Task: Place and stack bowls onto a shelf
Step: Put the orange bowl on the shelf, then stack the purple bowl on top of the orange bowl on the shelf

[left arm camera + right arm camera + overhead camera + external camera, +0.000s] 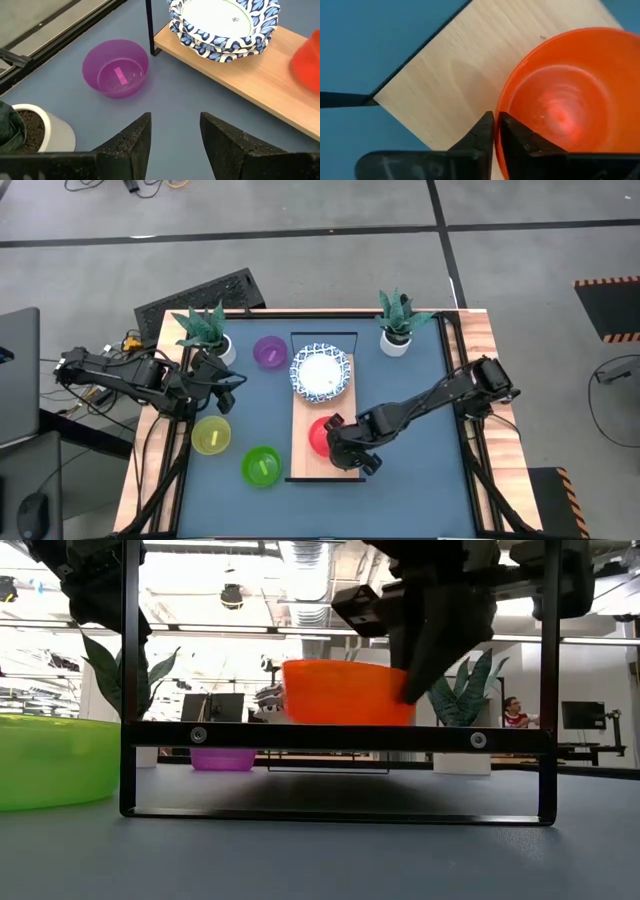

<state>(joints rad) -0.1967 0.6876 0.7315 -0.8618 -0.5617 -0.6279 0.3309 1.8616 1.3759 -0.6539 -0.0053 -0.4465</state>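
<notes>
Green bowl on blue tabletop | right fingers pinch red bowl – left fingers apart

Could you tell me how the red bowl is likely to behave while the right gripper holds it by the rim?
The red bowl looks like thin plastic, so probably light and slightly flexible. The right gripper pinches only one spot of the rim, so it may tilt or pivot. Its glossy surface suggests it could slip, or slide on the smooth wooden shelf if nudged.

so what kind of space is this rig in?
Probably a lab or open workshop, not a home: bare concrete floor with taped lines, monitors on desks behind the table, exposed ceiling ducting, and a seated person at the back.
</notes>
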